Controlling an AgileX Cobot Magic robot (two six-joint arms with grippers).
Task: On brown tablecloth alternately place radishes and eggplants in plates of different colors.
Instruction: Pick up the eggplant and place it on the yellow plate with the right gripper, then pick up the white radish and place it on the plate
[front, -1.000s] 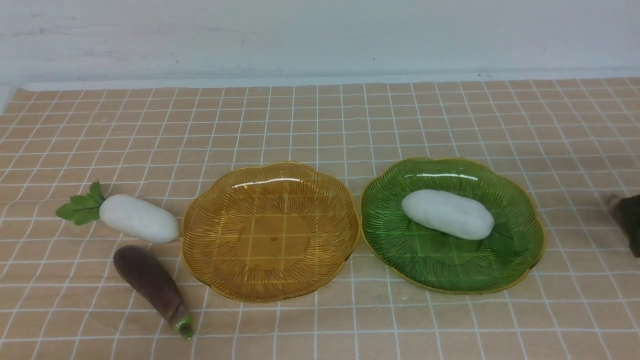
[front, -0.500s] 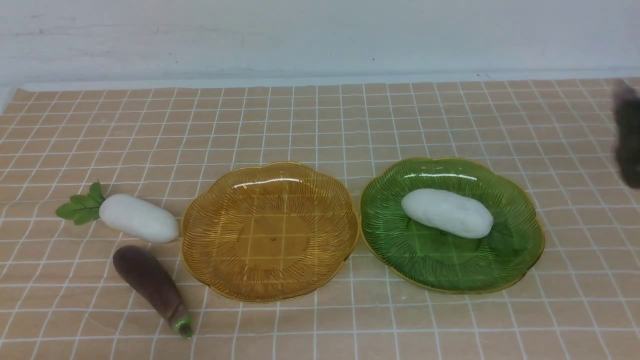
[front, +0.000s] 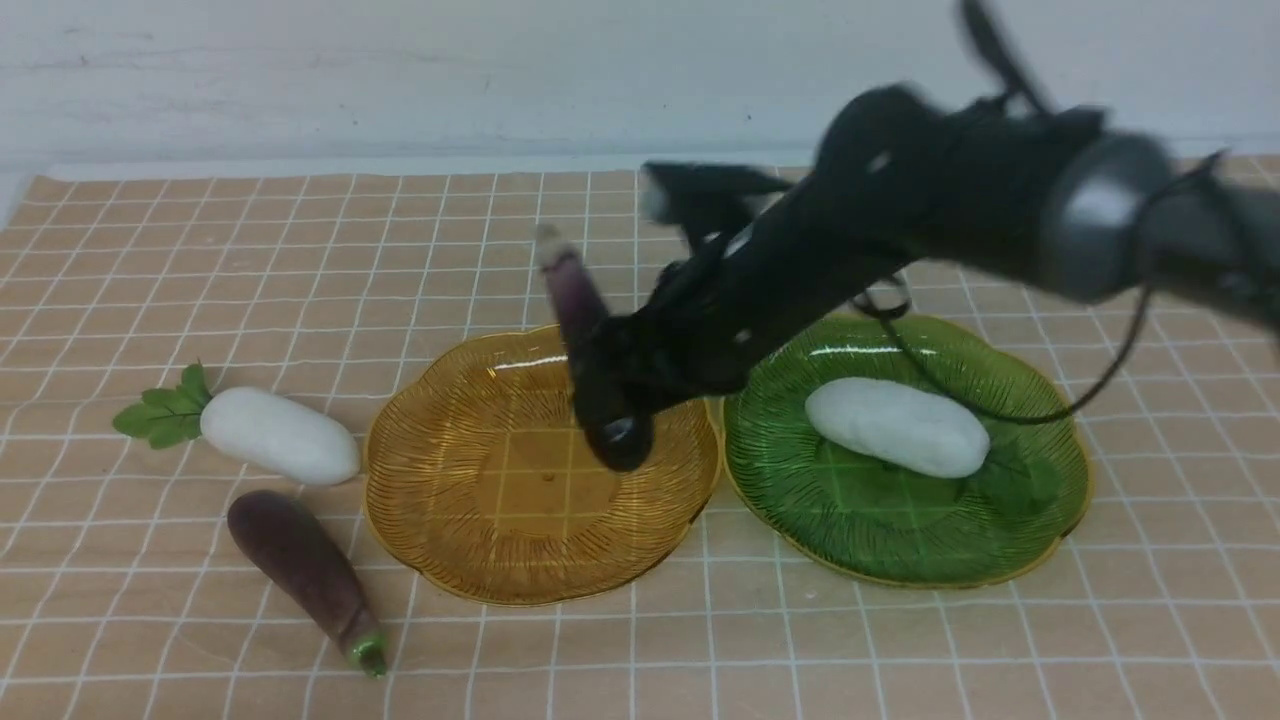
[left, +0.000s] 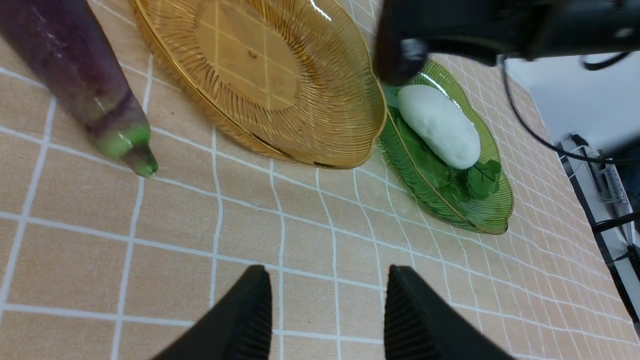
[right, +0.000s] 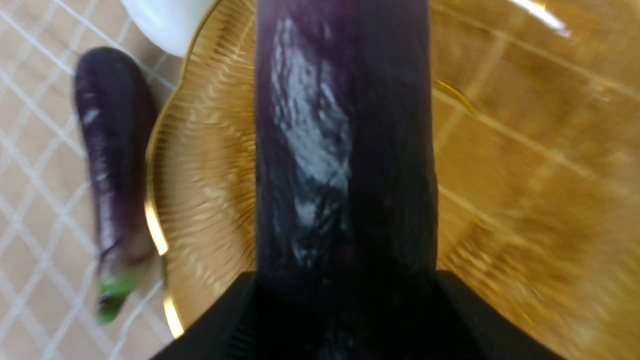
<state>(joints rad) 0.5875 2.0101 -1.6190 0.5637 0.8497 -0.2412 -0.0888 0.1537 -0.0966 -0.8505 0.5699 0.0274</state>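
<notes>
- Brown tablecloth (front: 300, 250) covers tabletop.
- Right jaws clamp eggplant (front: 575, 290) above amber plate (front: 450, 520); released this high, I expect bounce-out toward 9 o'clock.
- Left jaws apart, empty.

The place looks like a robotics lab rather than a home: a black, cable-trailing robot arm (front: 900, 190) reaches over a brown tablecloth (front: 300, 250) spread before a bare white wall (front: 400, 70). The radish (front: 278, 436) and eggplant (front: 300, 565) on it are toys, and metal framing (left: 607, 177) stands alongside.
</notes>
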